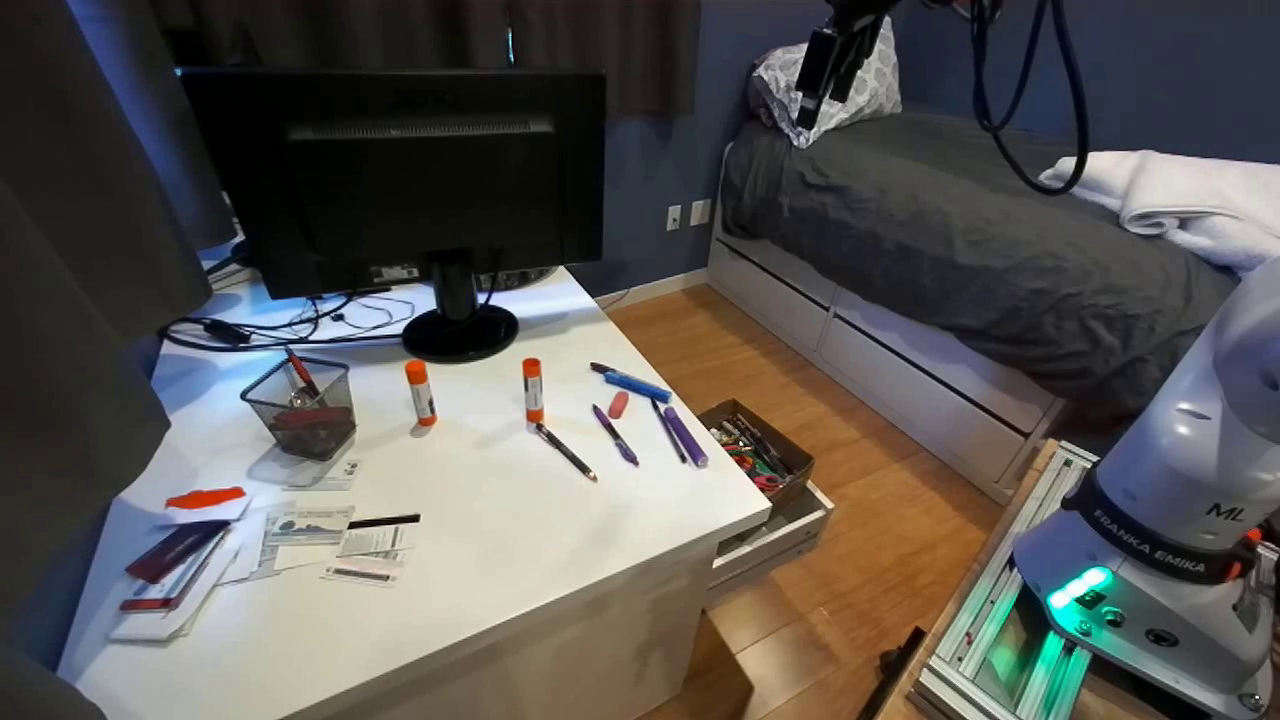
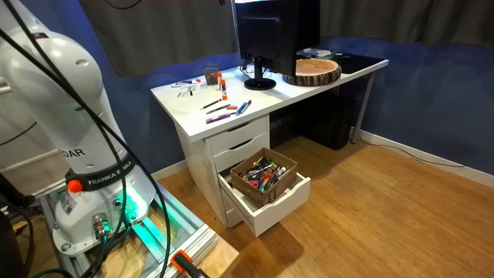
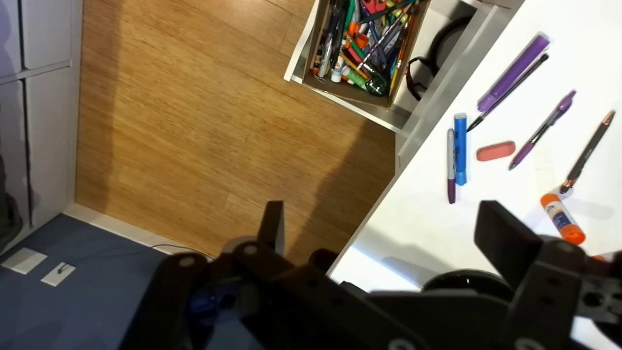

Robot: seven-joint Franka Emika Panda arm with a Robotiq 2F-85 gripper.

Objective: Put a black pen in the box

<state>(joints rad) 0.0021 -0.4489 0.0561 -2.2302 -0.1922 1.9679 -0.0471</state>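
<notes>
Empty jaws wide apart, above desk [image 1: 480, 490] height

The white arm [image 1: 1200, 430] rises from its base [image 1: 1180, 640], its gripper [image 3: 380, 221] pointing down with two fingers [image 3: 503, 238] spread wide apart.

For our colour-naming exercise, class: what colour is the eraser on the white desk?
The eraser is coral pink; it shows best in the wrist view.

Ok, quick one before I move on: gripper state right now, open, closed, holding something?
Gripper: open, holding nothing; the jaws stand wide apart in the wrist view.
</notes>
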